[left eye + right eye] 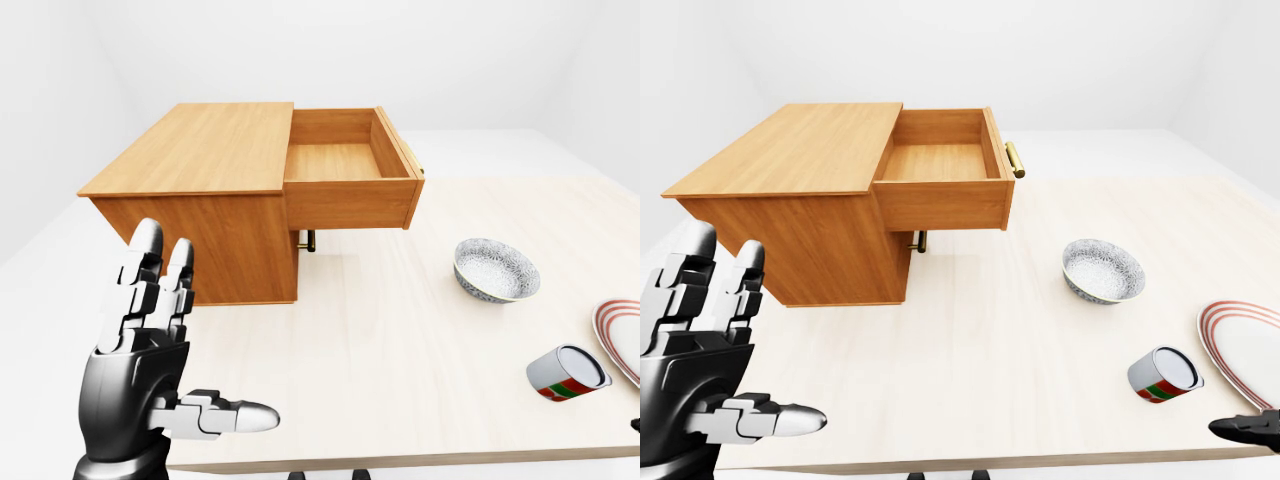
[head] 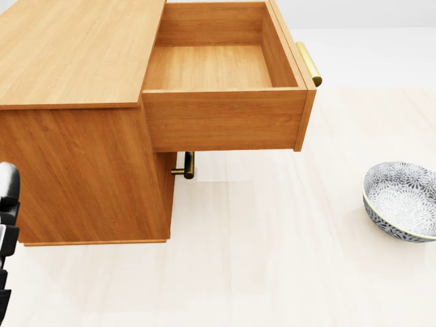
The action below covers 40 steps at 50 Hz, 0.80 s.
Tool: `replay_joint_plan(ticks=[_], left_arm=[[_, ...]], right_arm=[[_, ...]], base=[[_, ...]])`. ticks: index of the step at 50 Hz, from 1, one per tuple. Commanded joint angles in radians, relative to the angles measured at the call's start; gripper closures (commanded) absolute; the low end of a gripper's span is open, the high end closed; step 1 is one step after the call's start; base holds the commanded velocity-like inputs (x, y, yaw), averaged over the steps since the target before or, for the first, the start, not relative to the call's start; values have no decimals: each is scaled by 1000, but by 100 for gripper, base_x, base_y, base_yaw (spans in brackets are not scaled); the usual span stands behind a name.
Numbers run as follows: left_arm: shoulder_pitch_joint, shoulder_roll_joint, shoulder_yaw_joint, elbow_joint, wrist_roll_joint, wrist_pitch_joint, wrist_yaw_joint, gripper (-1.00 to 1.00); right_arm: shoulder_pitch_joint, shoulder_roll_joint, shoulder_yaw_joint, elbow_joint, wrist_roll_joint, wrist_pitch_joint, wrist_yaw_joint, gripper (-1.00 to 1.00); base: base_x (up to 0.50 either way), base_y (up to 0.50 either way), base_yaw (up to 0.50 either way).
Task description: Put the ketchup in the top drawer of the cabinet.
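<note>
The wooden cabinet point(image 1: 200, 150) stands at the left of the table, its top drawer point(image 1: 345, 162) pulled out and empty, with a brass handle point(image 1: 1015, 159) on its right end. No ketchup bottle shows clearly; a small can with a red and green label point(image 1: 567, 372) lies on its side at the lower right. My left hand point(image 1: 200, 335) is raised at the lower left, fingers spread and open, holding nothing, well short of the cabinet. Only a dark tip of my right hand point(image 1: 1250, 428) shows at the bottom right edge.
A patterned grey bowl point(image 1: 496, 270) sits right of the cabinet. A red-rimmed plate point(image 1: 1250, 350) lies at the far right beside the can. The lower drawer's handle point(image 2: 187, 165) sticks out beneath the open drawer. The table's near edge point(image 1: 400, 462) runs along the bottom.
</note>
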Motion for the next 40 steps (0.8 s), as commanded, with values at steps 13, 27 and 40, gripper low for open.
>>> replay_joint_plan(ticks=[13,27,40], left_arm=[[-2,3,-6,7,3,0,6,-100],[2,11,-27,22,15,0,15,-100],[1,13,-18,15,6,0,17,-100]], right_arm=[[-11,-14,95,92,-41,0,0,-100],[-23,-28,119,117,-67,0,0,-100],[-60,-51,208,160,-66,0,0,-100]], base=[[0,0,0],[0,0,0],[0,0,0]])
